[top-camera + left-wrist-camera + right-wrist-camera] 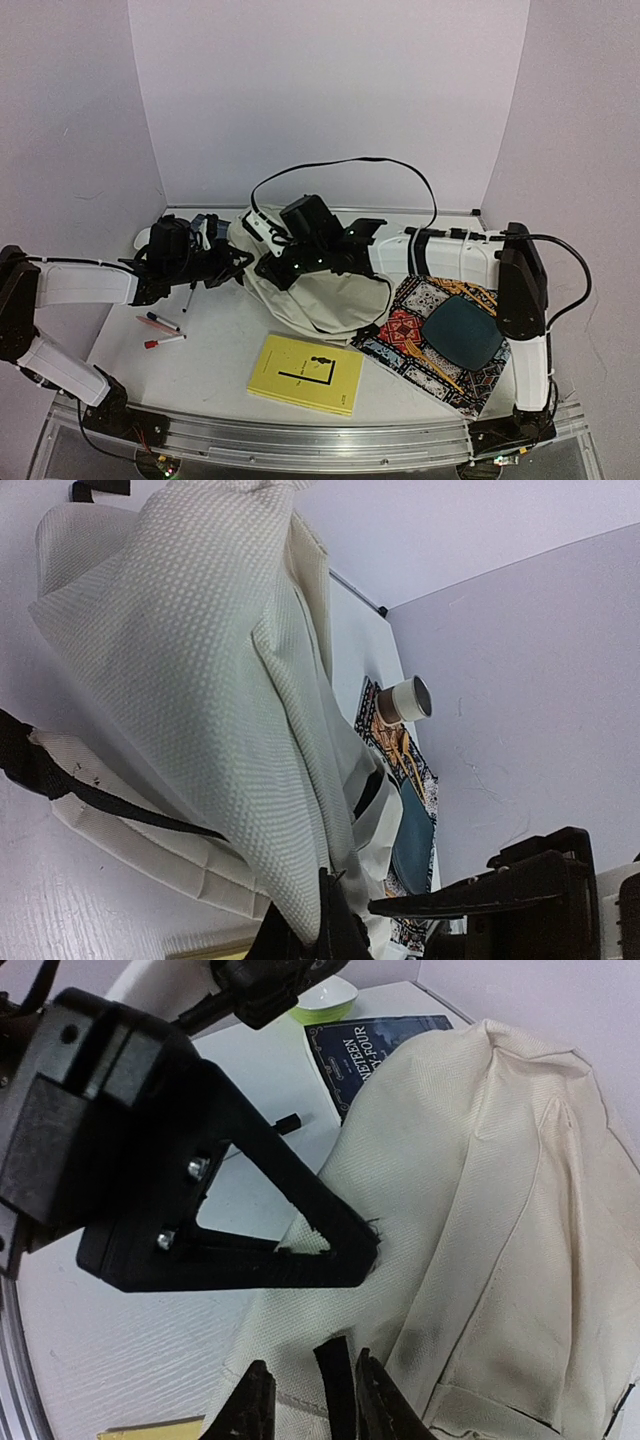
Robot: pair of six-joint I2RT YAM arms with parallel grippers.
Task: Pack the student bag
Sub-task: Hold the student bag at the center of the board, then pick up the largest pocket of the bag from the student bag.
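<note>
one cream student bag [330, 295] slumped mid-table, between my arms.
top: it lies near a yellow booklet [305, 373]. left wrist: my left gripper [325, 922] is clamped tight on its cream fabric. right wrist: my right gripper [312, 1378] stands slightly parted, a black strap [338, 1380] between its fingers, not pinched.

White arm shells [85, 285], black joints [520, 285]. Left finger [290, 1200] is a black triangle, two silver screws [197, 1167] behind its tip. Black cable [340, 162] arcs behind the thin black right fingers [252, 1405].
</note>
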